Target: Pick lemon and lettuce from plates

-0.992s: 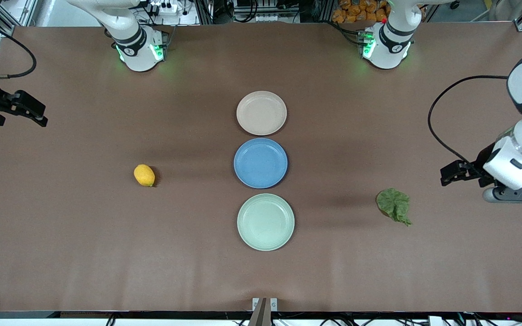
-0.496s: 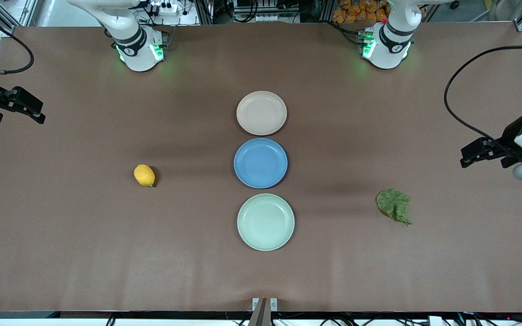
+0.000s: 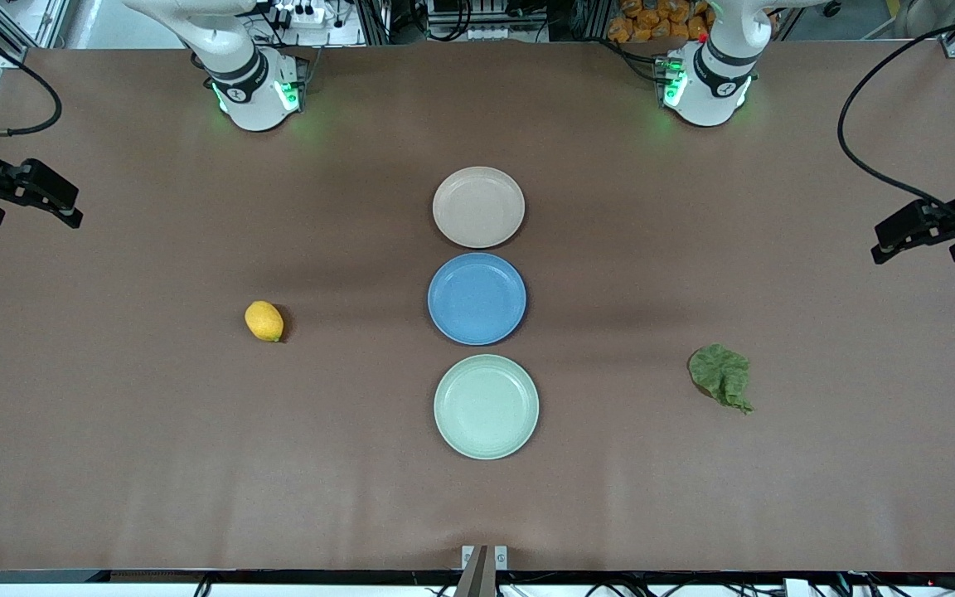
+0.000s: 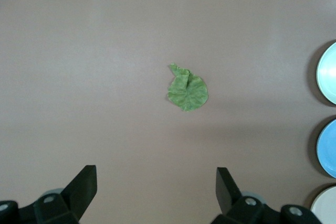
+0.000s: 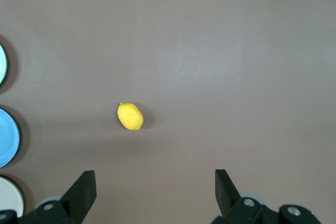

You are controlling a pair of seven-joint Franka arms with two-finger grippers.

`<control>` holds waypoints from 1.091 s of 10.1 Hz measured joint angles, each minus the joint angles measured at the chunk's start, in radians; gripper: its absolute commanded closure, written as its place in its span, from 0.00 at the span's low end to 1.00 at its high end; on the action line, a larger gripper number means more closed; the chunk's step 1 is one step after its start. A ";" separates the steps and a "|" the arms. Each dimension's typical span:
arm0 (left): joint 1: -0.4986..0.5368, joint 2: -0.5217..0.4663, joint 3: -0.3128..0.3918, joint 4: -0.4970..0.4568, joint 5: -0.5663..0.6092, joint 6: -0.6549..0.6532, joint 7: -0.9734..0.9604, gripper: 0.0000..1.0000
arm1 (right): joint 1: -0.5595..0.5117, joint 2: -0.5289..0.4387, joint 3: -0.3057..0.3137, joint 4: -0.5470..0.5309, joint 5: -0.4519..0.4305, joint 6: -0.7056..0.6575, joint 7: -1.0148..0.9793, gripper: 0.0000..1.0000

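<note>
The lemon (image 3: 264,321) lies on the bare table toward the right arm's end, off the plates; it also shows in the right wrist view (image 5: 130,116). The lettuce (image 3: 720,377) lies on the bare table toward the left arm's end, and shows in the left wrist view (image 4: 187,90). The beige-pink plate (image 3: 478,207) and the mint plate (image 3: 487,406) are empty. My left gripper (image 3: 884,245) is open and empty, high over the table's edge at its own end (image 4: 156,190). My right gripper (image 3: 70,212) is open and empty, high over its end (image 5: 156,192).
An empty blue plate (image 3: 477,298) sits between the two other plates in the middle of the table. The brown table (image 3: 196,464) runs wide round the fruit and the leaf. Black cables hang by both wrists.
The left arm has risen and drawn back from the lettuce toward the table's edge. The right gripper has hardly moved. Lemon, lettuce and plates lie as before.
</note>
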 measured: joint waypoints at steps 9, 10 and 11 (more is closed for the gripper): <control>-0.003 -0.021 -0.008 -0.031 -0.002 0.000 0.000 0.00 | -0.028 0.000 0.030 0.003 0.000 0.030 0.000 0.00; -0.003 -0.021 -0.008 -0.030 -0.002 0.000 0.000 0.00 | -0.074 0.001 0.077 0.004 0.000 0.032 0.000 0.00; -0.003 -0.021 -0.008 -0.030 -0.002 0.000 0.000 0.00 | -0.121 0.002 0.130 0.003 0.000 0.035 0.000 0.00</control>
